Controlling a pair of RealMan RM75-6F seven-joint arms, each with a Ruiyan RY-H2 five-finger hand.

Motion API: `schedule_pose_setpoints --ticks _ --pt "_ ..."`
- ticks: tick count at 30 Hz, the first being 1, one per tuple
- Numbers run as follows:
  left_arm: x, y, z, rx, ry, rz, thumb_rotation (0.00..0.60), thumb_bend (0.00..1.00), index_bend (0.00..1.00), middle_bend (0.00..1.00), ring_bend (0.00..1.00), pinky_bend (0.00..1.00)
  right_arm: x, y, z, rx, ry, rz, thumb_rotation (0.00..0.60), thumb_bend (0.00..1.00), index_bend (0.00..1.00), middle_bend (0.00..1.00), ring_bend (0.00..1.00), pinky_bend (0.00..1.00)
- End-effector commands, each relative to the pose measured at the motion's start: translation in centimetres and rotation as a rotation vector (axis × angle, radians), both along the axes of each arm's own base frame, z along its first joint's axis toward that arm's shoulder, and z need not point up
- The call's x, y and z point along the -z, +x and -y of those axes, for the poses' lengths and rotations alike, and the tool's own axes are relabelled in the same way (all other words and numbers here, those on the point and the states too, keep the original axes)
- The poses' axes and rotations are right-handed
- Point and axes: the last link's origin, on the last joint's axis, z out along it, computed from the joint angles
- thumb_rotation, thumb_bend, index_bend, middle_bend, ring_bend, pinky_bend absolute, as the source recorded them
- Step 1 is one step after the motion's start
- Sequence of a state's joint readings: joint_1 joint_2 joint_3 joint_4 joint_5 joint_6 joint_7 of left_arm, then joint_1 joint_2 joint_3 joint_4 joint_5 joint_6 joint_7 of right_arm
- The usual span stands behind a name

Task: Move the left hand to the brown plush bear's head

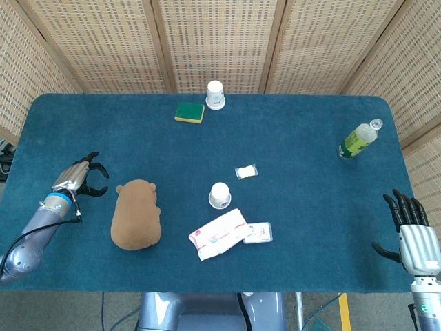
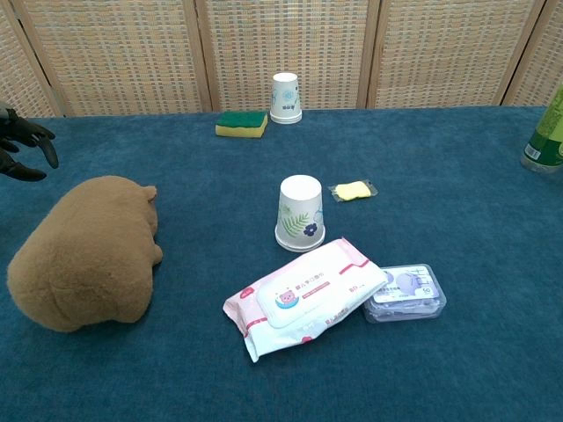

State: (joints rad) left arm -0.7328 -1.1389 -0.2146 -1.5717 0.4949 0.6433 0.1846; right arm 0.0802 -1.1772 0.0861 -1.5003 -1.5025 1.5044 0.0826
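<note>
the brown plush bear lies at lower left of the head view on the blue table. the left hand, fingers spread and empty, hovers just left of its head (not touching). the right hand sits lower right, fingers apart.

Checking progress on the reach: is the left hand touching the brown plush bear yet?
Apart. The head view shows blue table between the left hand and the brown plush bear; its fingers are spread, holding nothing.
</note>
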Motion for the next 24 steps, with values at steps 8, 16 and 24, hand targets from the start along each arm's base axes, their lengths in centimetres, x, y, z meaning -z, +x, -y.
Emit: schedule_pose_setpoints --ticks 8,16,24 --pt "3.2 -0.2 -1.1 -0.030 -0.064 -0.025 0.600 0.37 0.45 0.00 0.00 0.00 -0.1 -0.2 0.2 0.005 -0.006 0.007 0.600 0.11 0.00 0.00 0.00 0.00" --pt "3.6 0.5 -1.5 -0.032 -0.059 -0.004 0.600 0.37 0.46 0.00 0.00 0.00 -0.1 -0.3 0.2 0.006 -0.005 0.011 0.600 0.11 0.00 0.00 0.00 0.00" --pt "4.1 0.5 -1.2 -0.034 -0.066 0.003 0.600 0.37 0.46 0.00 0.00 0.00 -0.2 -0.2 0.1 0.002 -0.006 0.016 0.600 0.11 0.00 0.00 0.00 0.00"
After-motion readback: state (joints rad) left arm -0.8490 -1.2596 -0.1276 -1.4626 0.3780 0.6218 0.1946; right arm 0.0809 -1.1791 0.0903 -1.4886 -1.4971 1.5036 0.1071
